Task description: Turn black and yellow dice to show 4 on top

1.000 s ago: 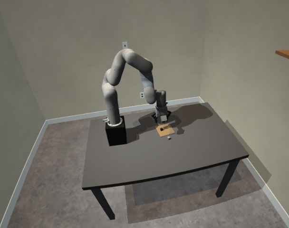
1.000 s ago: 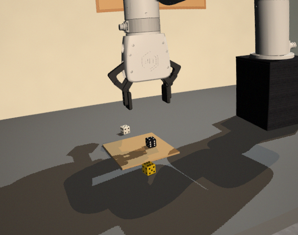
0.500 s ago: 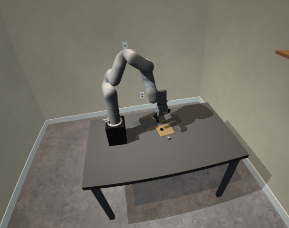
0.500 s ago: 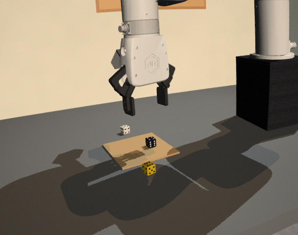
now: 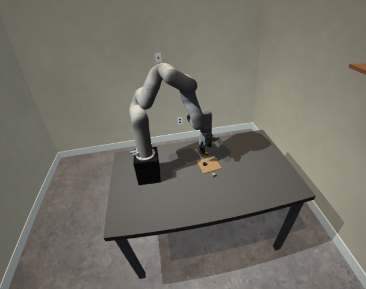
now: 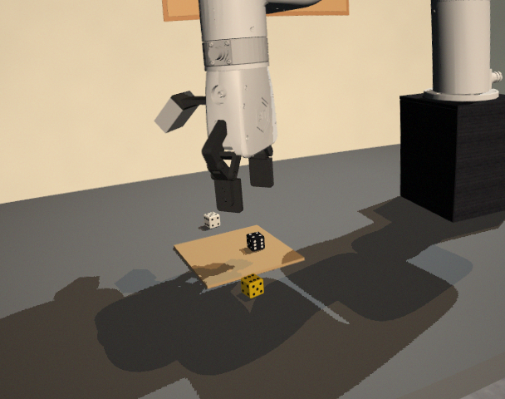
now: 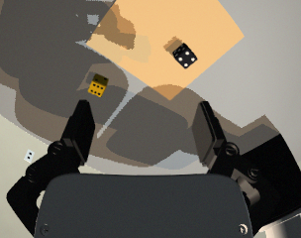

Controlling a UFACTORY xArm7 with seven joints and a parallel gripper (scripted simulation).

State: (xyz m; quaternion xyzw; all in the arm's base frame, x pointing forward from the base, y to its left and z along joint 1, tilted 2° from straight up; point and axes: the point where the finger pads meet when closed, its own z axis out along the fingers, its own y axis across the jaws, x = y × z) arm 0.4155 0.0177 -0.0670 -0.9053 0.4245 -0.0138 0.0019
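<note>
The black die (image 5: 204, 163) (image 6: 255, 241) (image 7: 184, 56) lies flat on the tan mat (image 5: 214, 168) (image 6: 197, 251) (image 7: 210, 25); its top shows 4 in the wrist view. The yellow die (image 5: 206, 153) (image 6: 252, 286) (image 7: 98, 85) lies on the table just off the mat's edge, with 6 on top. The white die (image 5: 214, 174) (image 6: 211, 219) lies on the table beyond the opposite edge of the mat; its top number is hard to read. My gripper (image 5: 206, 148) (image 6: 245, 198) (image 7: 144, 113) is open and empty, well above the table, its fingers turned askew to the mat.
The arm's black base block (image 5: 147, 170) (image 6: 457, 159) stands on the table (image 5: 177, 201) (image 6: 51, 240). Shadows of the arm fall across the table around the yellow die and over part of the mat.
</note>
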